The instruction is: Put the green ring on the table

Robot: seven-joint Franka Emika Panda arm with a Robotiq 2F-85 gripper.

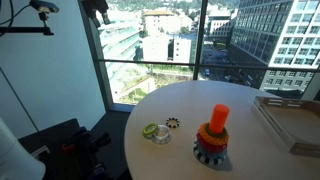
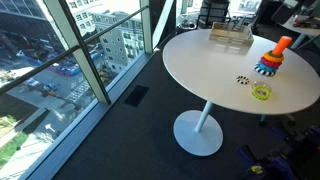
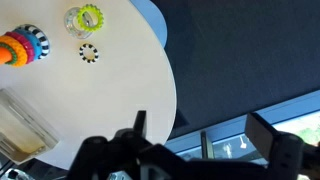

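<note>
The green ring [image 1: 153, 131] leans on a clear ring on the round white table [image 1: 180, 105], near its edge. It also shows in the other exterior view [image 2: 261, 92] and the wrist view [image 3: 85, 18]. My gripper [image 3: 205, 130] is open and empty. It hangs high above the floor, beyond the table's edge and far from the ring. In an exterior view only its lower part shows at the top edge [image 1: 97, 12]. The table also shows in the other exterior view [image 2: 200, 60] and the wrist view [image 3: 110, 90].
A small black-and-white toothed ring [image 1: 172, 123] lies beside the green ring. A stacking toy [image 1: 213, 138] with coloured rings and an orange peg stands nearby. A flat beige tray [image 1: 290, 120] sits at the table's far side. Tall windows [image 1: 150, 50] border the room.
</note>
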